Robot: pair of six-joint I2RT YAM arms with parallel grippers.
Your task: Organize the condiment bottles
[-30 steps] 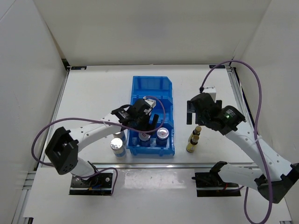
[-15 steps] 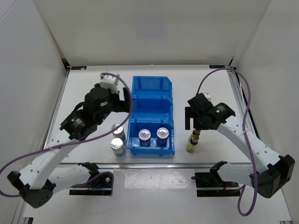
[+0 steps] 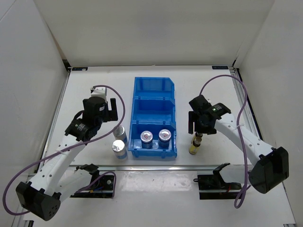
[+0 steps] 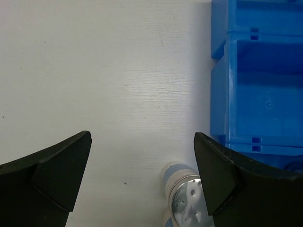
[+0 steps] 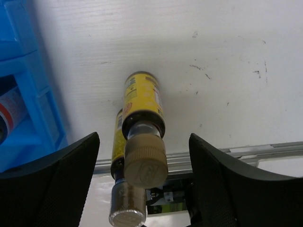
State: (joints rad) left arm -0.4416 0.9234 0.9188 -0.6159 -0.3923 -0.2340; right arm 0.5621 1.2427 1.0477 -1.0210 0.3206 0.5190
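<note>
Right gripper [image 5: 143,142] hung over the table [image 3: 94,90] to the right of the blue bin [image 3: 154,90]. Its two fingers [image 5: 61,175] stood apart, one on each side of a slim brown bottle [image 5: 142,101] with a yellow label. A bare gap showed between each finger and the bottle, so the jaws were open and held nothing. A second brown bottle [image 5: 117,142] stood upright just beside the first, towards the near edge. Whether the two touched could not be told.

On the other side of the bin, the left gripper [image 4: 142,175] was wide open above the table and also held nothing. A silver-capped shaker [image 4: 187,203] stood low between its fingers, closer to the right one. The other shaker [image 3: 119,149] stood just beside it, nearer to the arm bases. Two short jars [image 3: 147,138] stood side by side in the nearest compartment of the bin. The middle and far compartments showed nothing inside.

The step in hand seemed to be the grasp of the first brown bottle by the right arm. The next move probably called for closing the jaws evenly on its neck or cap. A straight lift should follow, because the neighbour bottle was so close that a sideways pull could tip it. After that the bottle could go into one of the free compartments.
</note>
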